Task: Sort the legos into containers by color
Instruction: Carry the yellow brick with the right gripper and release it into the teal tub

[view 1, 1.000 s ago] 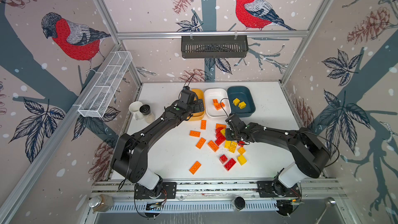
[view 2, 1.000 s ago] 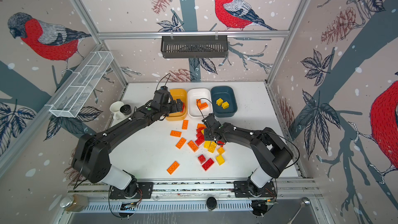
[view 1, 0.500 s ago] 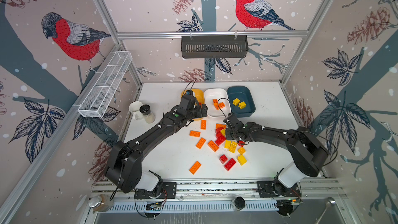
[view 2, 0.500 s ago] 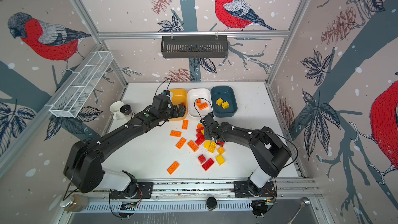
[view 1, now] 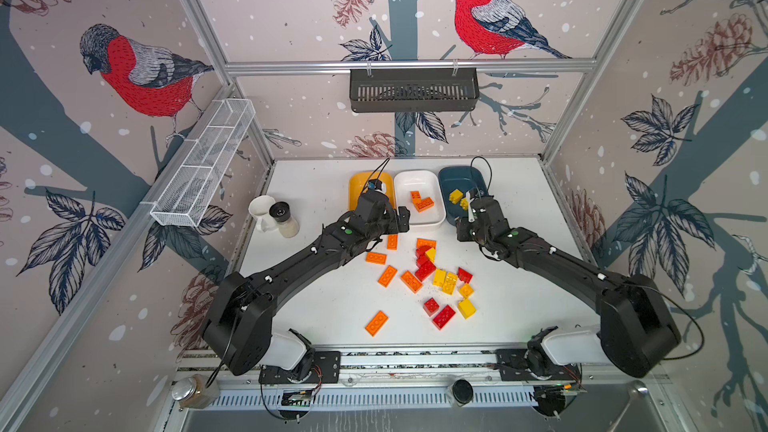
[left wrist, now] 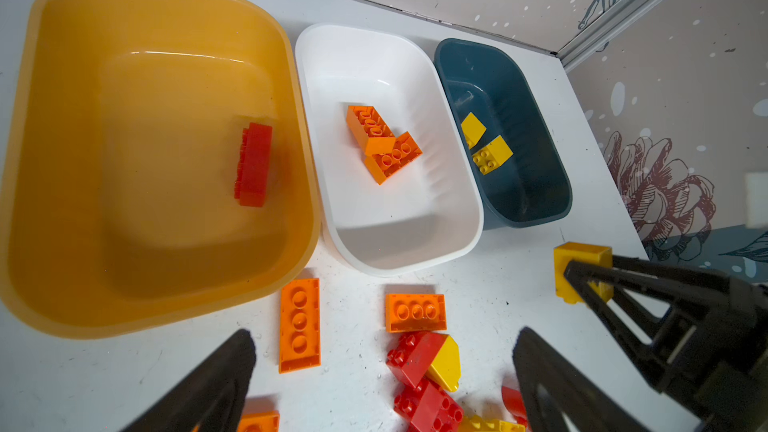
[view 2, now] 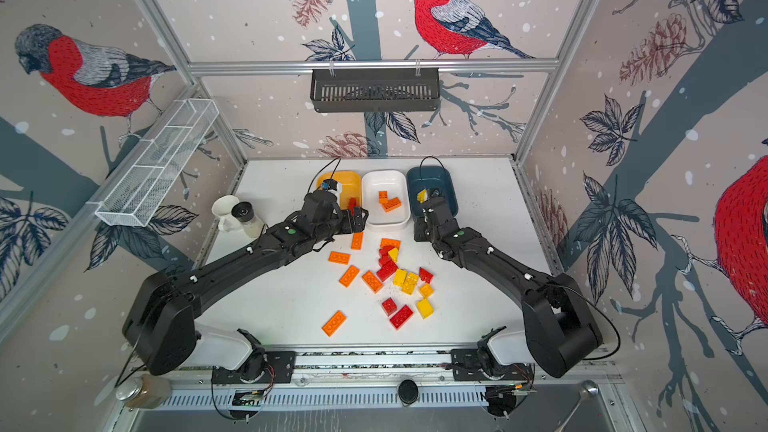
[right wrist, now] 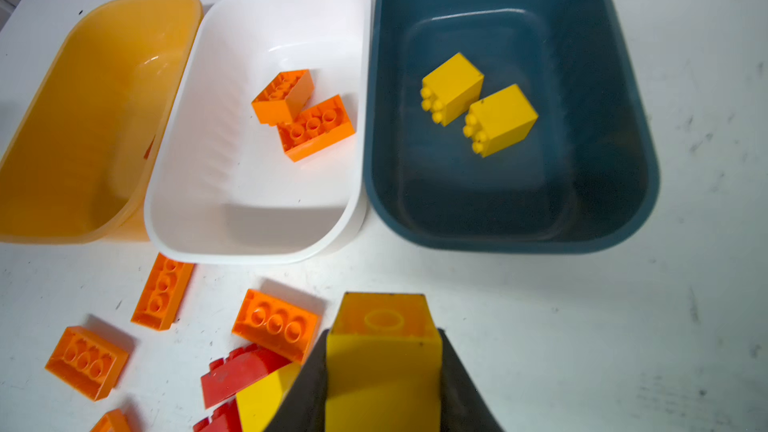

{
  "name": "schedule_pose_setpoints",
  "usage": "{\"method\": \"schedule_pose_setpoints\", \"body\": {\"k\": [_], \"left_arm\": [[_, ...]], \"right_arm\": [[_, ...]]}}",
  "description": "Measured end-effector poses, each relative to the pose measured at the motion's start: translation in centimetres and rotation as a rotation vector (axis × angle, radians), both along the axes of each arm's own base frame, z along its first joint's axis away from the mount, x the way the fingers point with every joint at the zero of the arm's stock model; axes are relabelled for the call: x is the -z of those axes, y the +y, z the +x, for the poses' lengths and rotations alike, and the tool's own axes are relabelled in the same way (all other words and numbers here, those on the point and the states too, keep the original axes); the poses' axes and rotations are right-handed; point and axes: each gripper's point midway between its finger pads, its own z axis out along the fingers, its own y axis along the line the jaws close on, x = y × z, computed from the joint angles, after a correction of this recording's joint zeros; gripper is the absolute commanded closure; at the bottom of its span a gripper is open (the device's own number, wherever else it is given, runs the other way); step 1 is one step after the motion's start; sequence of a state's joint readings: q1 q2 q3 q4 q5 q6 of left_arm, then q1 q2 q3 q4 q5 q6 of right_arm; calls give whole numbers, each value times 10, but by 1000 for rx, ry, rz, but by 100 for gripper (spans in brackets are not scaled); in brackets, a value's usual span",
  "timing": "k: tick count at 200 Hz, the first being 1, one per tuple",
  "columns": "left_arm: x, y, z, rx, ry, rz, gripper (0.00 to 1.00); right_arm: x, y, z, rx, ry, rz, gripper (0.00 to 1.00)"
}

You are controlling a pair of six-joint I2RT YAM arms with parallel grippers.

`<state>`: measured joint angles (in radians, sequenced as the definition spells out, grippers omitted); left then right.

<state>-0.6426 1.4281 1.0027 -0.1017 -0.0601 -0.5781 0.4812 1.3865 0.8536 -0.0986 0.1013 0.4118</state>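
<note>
A: Carrying a yellow brick, is it? Why held up like that?

B: The right gripper is clamped on it, probably raised to clear the near rim of the teal tub. That is the rightmost tub, upper centre in both top views, and two yellow ones already lie in it.

A: And the left gripper?

B: Its jaws are wide apart and empty, beside the yellow-orange tub, where a red brick lies.

A: What changed?

B: A second ago the right was down in the loose pile at centre, and the left hung over its tub.
</note>
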Motion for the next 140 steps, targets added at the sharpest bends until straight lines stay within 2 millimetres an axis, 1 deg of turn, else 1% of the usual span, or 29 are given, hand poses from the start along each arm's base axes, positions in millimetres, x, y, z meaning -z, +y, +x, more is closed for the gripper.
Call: {"method": "schedule_pose_setpoints", "body": {"k": [20,30,50,73,107,123,140], "left_arm": [[-1,1,0,-2,-2,-1,3],[-1,2,-1,-4,-8,-4,3],[3,5,-5,-4,0,3,3],[6,6,-7,-3,6,6,3],[18,7,-11,4,34,19,3],[26,9,-15,-2,60,26,3],[36,12,-19,-7,86,36,3]], "right_arm": [[-6,-16,24,28,-15,23,76],[-6,-25,37,45,-11,31,76],[-2,-34,61,58,2,30,76],[0,-30,87,52,11,6,73],[17,-31,125,88,52,-68,71],[22,-27,139,87,66,-82,70],[26,-21,146,79,79,-94,66]]}}
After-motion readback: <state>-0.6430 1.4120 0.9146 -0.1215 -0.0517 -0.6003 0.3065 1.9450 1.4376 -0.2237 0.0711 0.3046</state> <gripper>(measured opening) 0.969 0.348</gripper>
